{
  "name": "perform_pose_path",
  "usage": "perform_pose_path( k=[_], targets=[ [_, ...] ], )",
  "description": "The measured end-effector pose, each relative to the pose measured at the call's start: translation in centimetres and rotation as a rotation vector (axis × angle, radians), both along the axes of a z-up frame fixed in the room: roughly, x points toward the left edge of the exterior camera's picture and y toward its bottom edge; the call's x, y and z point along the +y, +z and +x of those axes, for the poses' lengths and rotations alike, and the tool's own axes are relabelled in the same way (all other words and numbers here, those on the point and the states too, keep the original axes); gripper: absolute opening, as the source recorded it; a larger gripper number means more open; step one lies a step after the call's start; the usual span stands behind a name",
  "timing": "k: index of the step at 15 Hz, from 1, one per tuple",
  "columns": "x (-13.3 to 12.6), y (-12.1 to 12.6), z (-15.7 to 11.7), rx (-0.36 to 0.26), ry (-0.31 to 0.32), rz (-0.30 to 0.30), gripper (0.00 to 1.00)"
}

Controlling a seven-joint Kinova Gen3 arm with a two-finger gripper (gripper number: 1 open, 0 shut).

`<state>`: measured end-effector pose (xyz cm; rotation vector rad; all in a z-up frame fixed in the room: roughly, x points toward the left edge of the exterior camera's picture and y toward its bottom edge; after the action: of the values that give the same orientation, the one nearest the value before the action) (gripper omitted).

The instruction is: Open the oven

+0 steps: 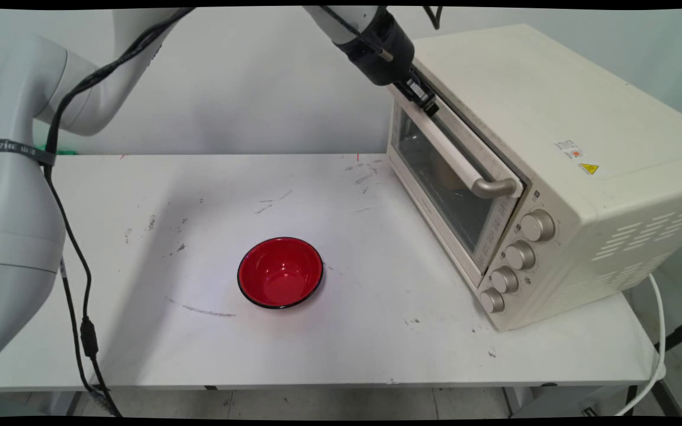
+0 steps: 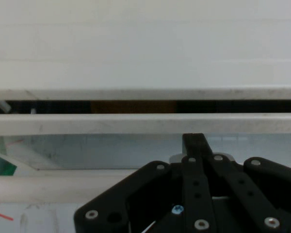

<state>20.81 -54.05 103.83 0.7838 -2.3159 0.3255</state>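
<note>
White rounded arm links (image 1: 15,195), blue lettering on one. Black cables (image 1: 74,248) strung along arm, grey strap marked SAMZHE binding them. Black wrist housing, black gripper (image 1: 427,100). Gripper linkage (image 2: 199,194) matte black, dotted with silver screws.

- Oven (image 1: 554,136): cream casing, matt painted look; glass door pane, shiny.
- Oven handle (image 1: 465,163): cream bar, brushed metal ends.
- Knobs (image 1: 537,225): brushed metal.
- Bowl (image 1: 280,272): glossy red inside, black rim.
- Table (image 1: 140,331): white, smooth, scuffed.
</note>
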Motion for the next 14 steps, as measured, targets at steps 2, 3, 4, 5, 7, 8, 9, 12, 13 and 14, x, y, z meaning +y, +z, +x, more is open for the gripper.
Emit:
perform_pose_path(
  k=[2,3,4,5,7,8,9,12,13,14],
  targets=[
    [0.4,0.0,0.2,-0.008,-0.006,0.004,0.0],
    [0.6,0.1,0.4,-0.012,-0.011,0.006,0.0],
    [0.9,0.1,0.6,-0.015,-0.016,0.008,0.0],
    [1.3,0.1,0.8,-0.019,-0.021,0.011,0.0],
    [2.0,0.1,1.2,-0.024,-0.033,0.014,0.0],
    [2.4,0.0,1.4,-0.028,-0.038,0.016,0.0],
    [2.8,-0.1,1.7,-0.031,-0.043,0.017,0.0],
    [3.9,-0.4,2.3,-0.04,-0.057,0.021,0.0],
    [4.2,-0.5,2.6,-0.042,-0.061,0.023,0.0],
    [4.6,-0.7,2.8,-0.045,-0.065,0.024,0.0]
  ],
)
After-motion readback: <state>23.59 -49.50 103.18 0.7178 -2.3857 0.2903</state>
